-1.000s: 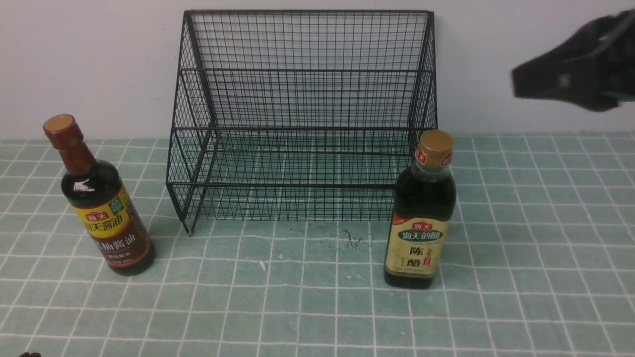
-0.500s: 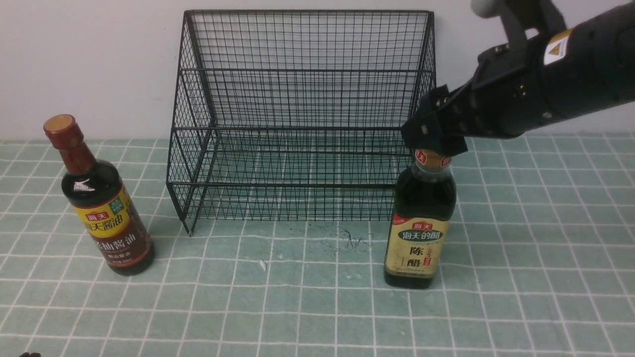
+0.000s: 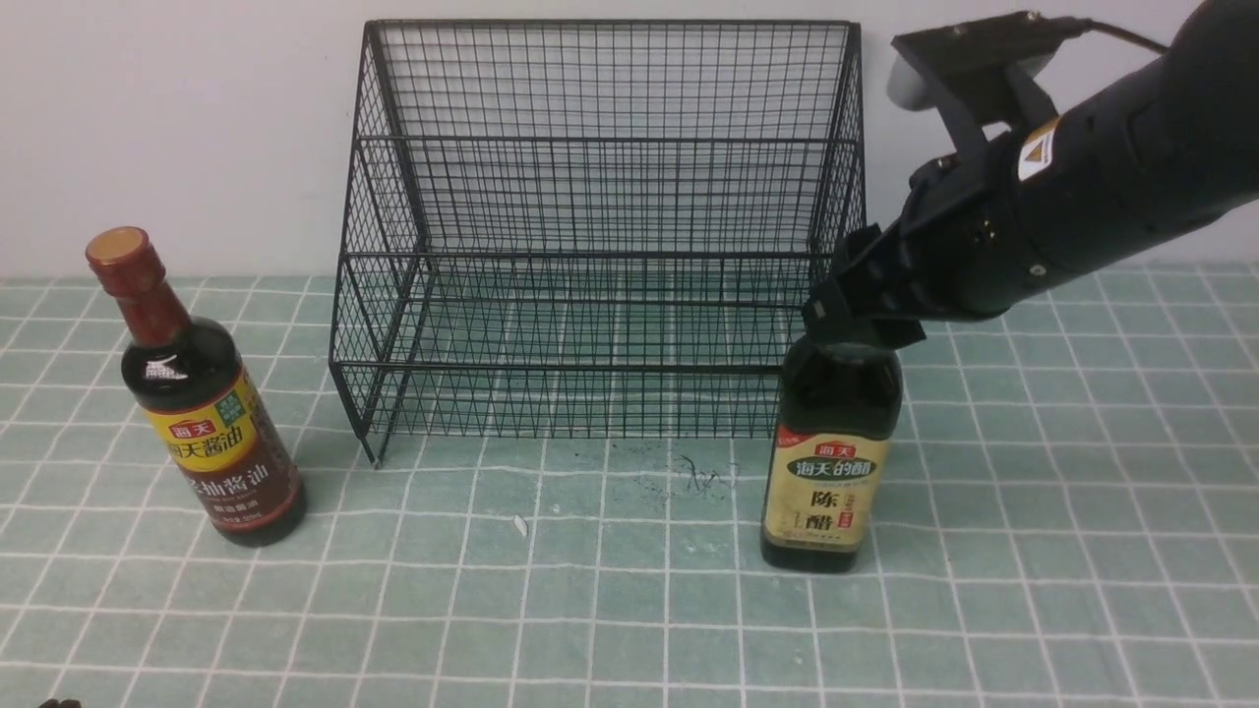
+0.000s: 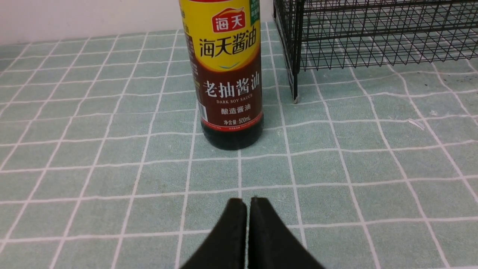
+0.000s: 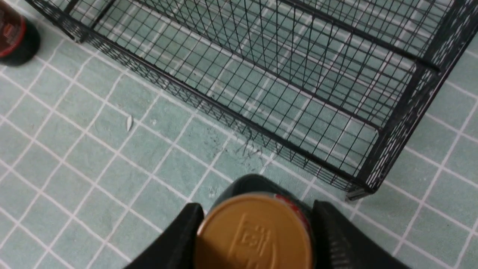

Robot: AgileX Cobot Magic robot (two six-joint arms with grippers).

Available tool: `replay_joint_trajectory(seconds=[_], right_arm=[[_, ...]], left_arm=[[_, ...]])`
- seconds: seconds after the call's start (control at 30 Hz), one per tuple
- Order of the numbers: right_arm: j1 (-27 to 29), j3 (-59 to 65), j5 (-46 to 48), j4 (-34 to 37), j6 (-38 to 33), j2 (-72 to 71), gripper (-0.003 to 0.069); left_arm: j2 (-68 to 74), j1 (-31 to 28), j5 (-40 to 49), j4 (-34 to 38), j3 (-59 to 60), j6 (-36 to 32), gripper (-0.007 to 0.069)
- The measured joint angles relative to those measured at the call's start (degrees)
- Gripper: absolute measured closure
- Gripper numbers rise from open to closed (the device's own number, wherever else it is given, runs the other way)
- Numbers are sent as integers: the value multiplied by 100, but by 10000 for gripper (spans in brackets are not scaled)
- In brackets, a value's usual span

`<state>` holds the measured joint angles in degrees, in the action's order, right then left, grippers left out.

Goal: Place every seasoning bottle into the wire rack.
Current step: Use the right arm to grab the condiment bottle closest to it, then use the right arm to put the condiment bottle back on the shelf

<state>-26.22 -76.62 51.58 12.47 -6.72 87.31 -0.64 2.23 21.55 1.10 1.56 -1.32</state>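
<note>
The squarer dark bottle with a cream label (image 3: 829, 462) stands on the cloth by the front right corner of the black wire rack (image 3: 600, 197). My right gripper (image 3: 862, 323) is down over its neck and hides the cap in the front view. In the right wrist view the gold cap (image 5: 254, 235) sits between the fingers of the open right gripper (image 5: 257, 207); a gap shows on one side. The round bottle with a red neck wrap (image 3: 202, 413) stands left of the rack. My left gripper (image 4: 247, 201) is shut and empty, low in front of that bottle (image 4: 227, 74).
The rack stands against the white back wall, both tiers holding nothing (image 5: 298, 74). A green checked cloth (image 3: 590, 610) covers the table. A small white scrap (image 3: 520, 525) and dark scuff marks (image 3: 693, 477) lie in front of the rack.
My right arm has swung in from the upper right and come down over the squarer bottle's cap, which it now hides in the front view. Both bottles and the left arm have stayed put.
</note>
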Motion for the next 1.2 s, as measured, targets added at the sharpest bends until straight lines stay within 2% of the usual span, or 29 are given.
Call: replay_joint_trajectory(seconds=[0.23, 0.47, 0.73, 1.03, 1.2], right_arm=[[0, -434, 895, -26, -102, -6, 323], [-2, -1868, 1735, -44, -118, -182, 323], [-2, -2797, 1380, -50, -309, -176, 323], [-2, -3049, 477, -93, -418, 500, 323], [-2, -3049, 332, -105, -418, 954, 323]], left_arm=[[0, 0, 0, 0, 0, 0, 631], [0, 0, 0, 0, 0, 0, 631], [0, 0, 0, 0, 0, 0, 631], [0, 0, 0, 0, 0, 0, 631], [0, 0, 0, 0, 0, 0, 631]])
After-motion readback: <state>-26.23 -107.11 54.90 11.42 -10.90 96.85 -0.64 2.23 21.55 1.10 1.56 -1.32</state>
